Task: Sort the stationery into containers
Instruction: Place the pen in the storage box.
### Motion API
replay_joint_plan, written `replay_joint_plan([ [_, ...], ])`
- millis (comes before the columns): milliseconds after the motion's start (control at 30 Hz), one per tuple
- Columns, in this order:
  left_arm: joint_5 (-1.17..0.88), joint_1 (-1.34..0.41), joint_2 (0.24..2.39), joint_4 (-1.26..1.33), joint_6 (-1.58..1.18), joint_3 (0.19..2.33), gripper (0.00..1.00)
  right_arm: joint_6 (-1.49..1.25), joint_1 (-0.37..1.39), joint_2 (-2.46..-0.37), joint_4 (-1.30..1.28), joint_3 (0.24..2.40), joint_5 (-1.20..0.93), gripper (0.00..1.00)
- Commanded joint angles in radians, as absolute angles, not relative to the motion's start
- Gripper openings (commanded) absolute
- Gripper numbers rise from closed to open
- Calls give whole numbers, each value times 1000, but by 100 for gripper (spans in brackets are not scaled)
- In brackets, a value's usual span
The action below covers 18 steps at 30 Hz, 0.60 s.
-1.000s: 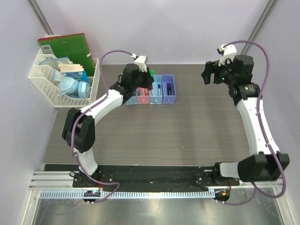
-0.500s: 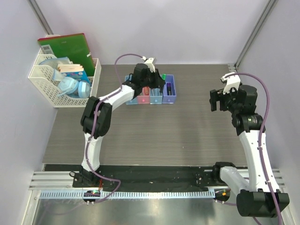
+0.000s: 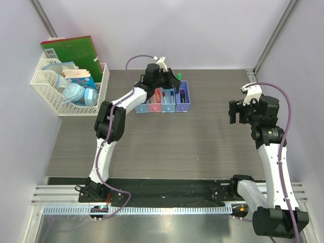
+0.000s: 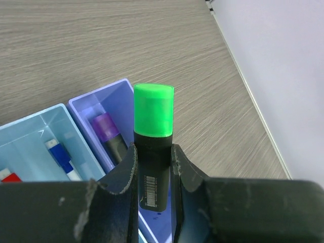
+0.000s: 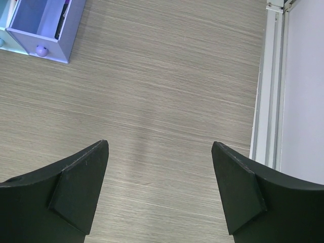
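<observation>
My left gripper is shut on a green-capped black highlighter, cap pointing away, held above the purple bin. A purple-black highlighter lies in that bin. A blue-capped marker lies in the light blue bin beside it. From above, the left gripper hovers over the right end of the row of containers. My right gripper stands open over bare table at the right, with nothing between its fingers.
A white lattice basket with masks, papers and a green folder stands at the back left. A metal rail and the wall border the table on the right. The purple bin shows at the right wrist view's top left.
My left gripper has moved rightward along the bins with the green highlighter, to above the purple one. The right arm swung from the back right toward the near right and settled.
</observation>
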<state>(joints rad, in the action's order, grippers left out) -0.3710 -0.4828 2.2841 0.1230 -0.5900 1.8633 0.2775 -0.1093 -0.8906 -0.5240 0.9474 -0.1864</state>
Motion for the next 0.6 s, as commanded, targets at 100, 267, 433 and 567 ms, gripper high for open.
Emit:
replay_joint_plan([
  [100, -425, -479, 2367, 160, -621, 1959, 2, 262, -123, -856, -491, 922, -210, 88],
  [267, -439, -476, 2375, 172, -603, 1956, 47, 256, -126, -850, -486, 911, -219, 88],
  [433, -437, -469, 2364, 176, -594, 1944, 71, 247, -124, -861, -480, 905, -224, 88],
  [567, -428, -462, 2355, 184, -581, 1922, 71, 242, -126, -859, -480, 910, -230, 88],
])
